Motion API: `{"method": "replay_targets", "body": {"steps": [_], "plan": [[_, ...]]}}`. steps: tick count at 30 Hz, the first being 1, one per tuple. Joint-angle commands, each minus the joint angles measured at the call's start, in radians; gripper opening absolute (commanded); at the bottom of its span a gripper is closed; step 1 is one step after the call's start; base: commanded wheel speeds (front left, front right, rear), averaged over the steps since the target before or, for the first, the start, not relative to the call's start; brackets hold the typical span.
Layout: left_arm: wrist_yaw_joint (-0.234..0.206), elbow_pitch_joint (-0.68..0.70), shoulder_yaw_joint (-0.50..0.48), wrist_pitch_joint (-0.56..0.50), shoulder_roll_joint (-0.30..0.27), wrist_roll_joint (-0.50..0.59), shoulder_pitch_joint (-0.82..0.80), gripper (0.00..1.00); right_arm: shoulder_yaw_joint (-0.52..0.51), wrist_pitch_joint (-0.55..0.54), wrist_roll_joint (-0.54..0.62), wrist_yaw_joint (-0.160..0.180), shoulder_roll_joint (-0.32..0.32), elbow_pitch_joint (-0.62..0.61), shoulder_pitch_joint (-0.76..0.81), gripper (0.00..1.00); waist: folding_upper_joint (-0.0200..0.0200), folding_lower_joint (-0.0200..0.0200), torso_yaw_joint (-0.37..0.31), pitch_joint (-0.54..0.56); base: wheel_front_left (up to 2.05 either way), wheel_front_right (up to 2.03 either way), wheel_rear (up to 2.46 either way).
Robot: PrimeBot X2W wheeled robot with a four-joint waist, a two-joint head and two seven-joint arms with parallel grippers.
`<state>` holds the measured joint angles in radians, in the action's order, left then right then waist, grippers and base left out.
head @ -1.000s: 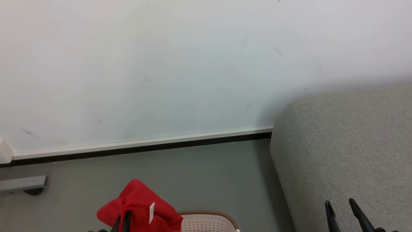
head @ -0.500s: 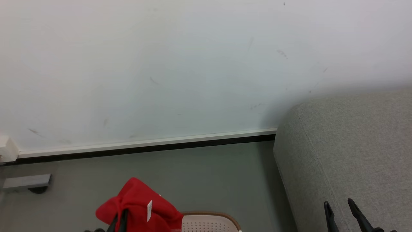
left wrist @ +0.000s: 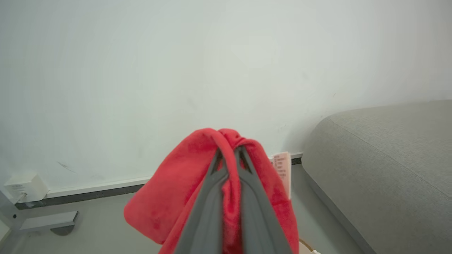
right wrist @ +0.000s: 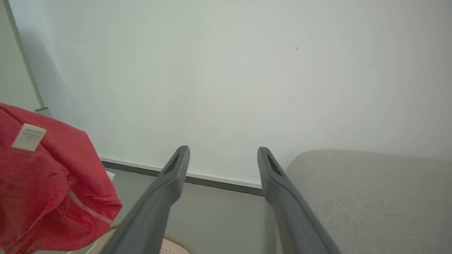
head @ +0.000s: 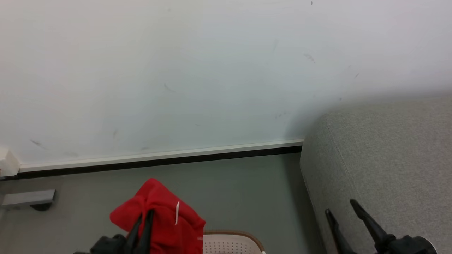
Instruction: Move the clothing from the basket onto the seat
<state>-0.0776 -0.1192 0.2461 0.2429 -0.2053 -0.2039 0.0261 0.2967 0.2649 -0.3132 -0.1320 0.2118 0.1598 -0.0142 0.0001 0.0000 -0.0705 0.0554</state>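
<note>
Pale wall (head: 176, 70), grey floor (head: 229, 183). Left end effector (head: 147, 213) clenched on red clothing (head: 162, 197) near basket (head: 233, 233). Right end effector (head: 340, 206) released, near seat (head: 388, 151).

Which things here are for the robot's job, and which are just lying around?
For the job: red clothing, held by the shut left gripper; basket; seat.
Just lying about: grey metal foot; small white box.
</note>
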Motion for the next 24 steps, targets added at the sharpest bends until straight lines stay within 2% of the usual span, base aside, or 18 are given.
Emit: {"method": "replay_targets", "body": {"steps": [1,4,5,6,8,9,12,19,24], "plan": [[0.001,0.005,0.000,-0.002,-0.007,0.007,-0.014,0.00,0.000,-0.001,-0.007,0.002,0.004,-0.002,-0.010,1.00,-0.0001,0.0000,0.000,-0.001,0.00,0.00,0.00],[0.026,0.057,0.034,-0.032,-0.012,0.018,-0.035,0.00,0.122,-0.001,-0.044,0.002,0.063,-0.023,-0.064,1.00,-0.0001,0.0000,0.003,-0.007,0.00,0.00,0.00],[0.045,0.092,0.061,-0.058,-0.014,0.028,-0.055,0.00,0.205,-0.001,-0.072,0.002,0.103,-0.028,-0.111,1.00,-0.0001,0.0000,0.004,-0.010,0.00,0.00,0.00],[0.045,0.092,0.061,-0.058,-0.014,0.028,-0.055,0.00,0.205,-0.001,-0.072,0.002,0.103,-0.028,-0.111,1.00,-0.0001,0.0000,0.004,-0.010,0.00,0.00,0.00],[0.061,0.122,0.088,-0.079,-0.008,0.034,-0.072,0.00,0.292,-0.002,-0.101,0.002,0.133,-0.033,-0.162,1.00,-0.0001,0.0000,0.006,-0.012,0.00,0.00,0.00],[0.080,0.143,0.116,-0.098,0.005,0.032,-0.087,0.00,0.375,-0.010,-0.130,0.002,0.160,-0.040,-0.213,1.00,-0.0001,0.0000,0.008,-0.012,0.00,0.00,0.00],[0.104,0.151,0.168,-0.119,0.023,0.044,-0.115,0.00,0.486,-0.027,-0.172,0.002,0.187,-0.049,-0.286,1.00,-0.0001,0.0000,0.011,-0.013,0.00,0.00,0.00],[0.147,0.138,0.272,-0.132,0.071,0.056,-0.158,0.00,0.653,-0.047,-0.242,0.002,0.217,-0.038,-0.396,1.00,-0.0001,0.0000,0.014,-0.011,0.00,0.00,0.00],[0.169,0.138,0.351,-0.142,0.094,0.057,-0.177,0.00,0.736,-0.054,-0.285,0.002,0.229,-0.014,-0.445,1.00,-0.0001,0.0000,0.013,-0.009,0.00,0.00,0.00]]}}
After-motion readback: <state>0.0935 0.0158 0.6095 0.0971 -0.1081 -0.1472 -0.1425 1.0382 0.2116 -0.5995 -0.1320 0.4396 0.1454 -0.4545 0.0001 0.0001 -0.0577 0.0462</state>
